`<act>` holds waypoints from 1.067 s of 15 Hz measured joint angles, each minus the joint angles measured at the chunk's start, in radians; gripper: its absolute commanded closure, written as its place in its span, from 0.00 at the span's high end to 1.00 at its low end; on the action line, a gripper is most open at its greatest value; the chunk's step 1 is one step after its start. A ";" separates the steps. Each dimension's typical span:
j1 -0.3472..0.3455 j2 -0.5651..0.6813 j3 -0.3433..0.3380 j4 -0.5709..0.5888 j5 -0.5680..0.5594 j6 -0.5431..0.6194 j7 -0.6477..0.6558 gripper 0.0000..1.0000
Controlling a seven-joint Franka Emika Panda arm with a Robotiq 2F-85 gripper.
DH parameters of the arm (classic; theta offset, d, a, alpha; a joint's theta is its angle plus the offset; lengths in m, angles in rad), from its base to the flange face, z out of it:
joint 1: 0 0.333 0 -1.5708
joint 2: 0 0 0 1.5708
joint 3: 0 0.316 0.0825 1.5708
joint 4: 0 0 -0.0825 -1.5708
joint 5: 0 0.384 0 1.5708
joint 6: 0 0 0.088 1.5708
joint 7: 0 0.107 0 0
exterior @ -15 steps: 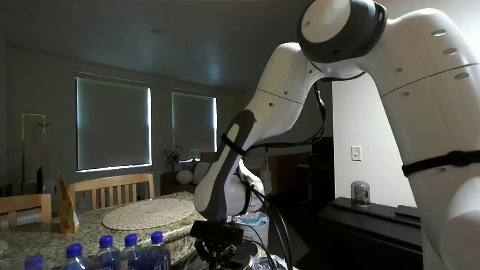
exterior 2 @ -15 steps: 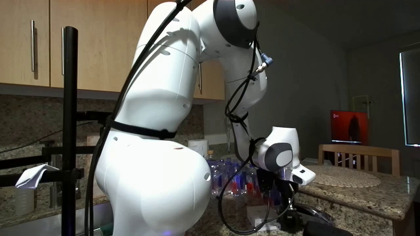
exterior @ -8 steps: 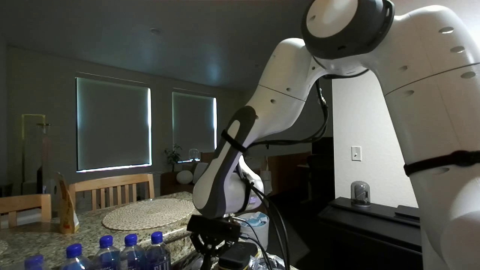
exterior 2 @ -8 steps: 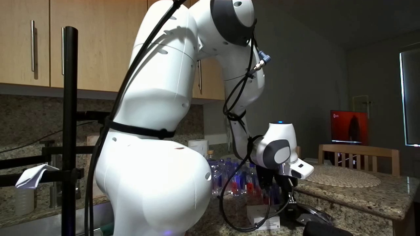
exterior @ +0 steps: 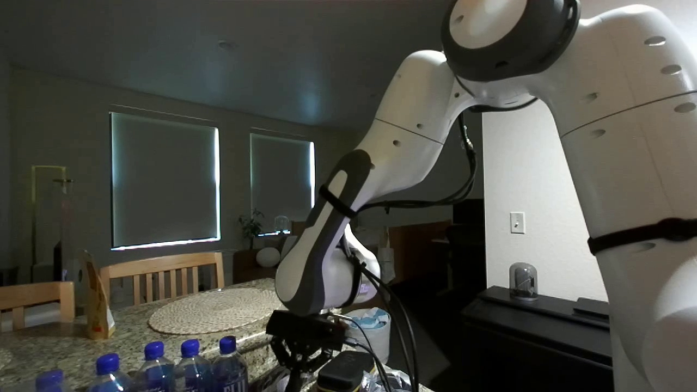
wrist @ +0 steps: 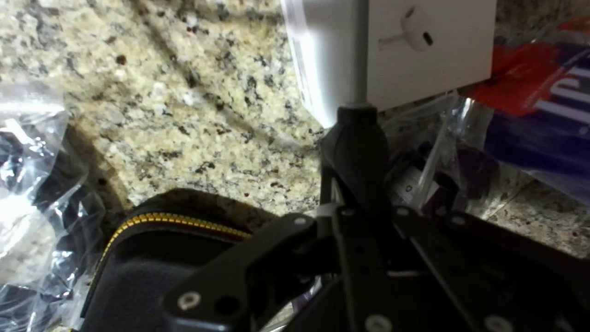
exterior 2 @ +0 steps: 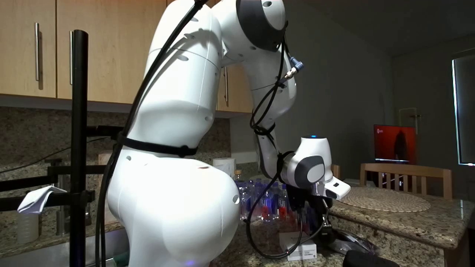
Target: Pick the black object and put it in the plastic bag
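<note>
The black object is probably the black case with a yellow zip (wrist: 152, 276), lying on the counter at lower left in the wrist view; it shows in both exterior views (exterior: 344, 370) (exterior 2: 365, 259). Clear crinkled plastic (wrist: 34, 207), likely the bag, lies beside it and shows in both exterior views (exterior: 397, 381) (exterior 2: 347, 245). My gripper (exterior: 297, 375) is beside the case and apart from it. Its fingers are drawn together in the wrist view (wrist: 352, 193). A blurred black part with a grey cable covers the fingertips. I cannot tell if anything is between them.
A white box (wrist: 428, 55) stands on the counter near the gripper. Several blue-capped bottles (exterior: 190, 365) stand close by; a blue and red label (wrist: 548, 101) shows at right in the wrist view. A raised counter (exterior 2: 397, 222) is beyond. Loose cables (exterior 2: 274, 256) hang from the arm.
The gripper has moved left and slightly up in both exterior views. This uncovers more of the black case in one and of the white box in the other. The case has stayed put.
</note>
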 measured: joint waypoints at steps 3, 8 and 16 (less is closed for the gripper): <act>0.000 -0.012 -0.019 0.003 -0.001 -0.003 0.000 0.09; -0.027 -0.025 -0.039 0.030 0.015 -0.023 0.000 0.09; -0.090 0.066 0.003 0.139 0.193 -0.066 -0.106 0.09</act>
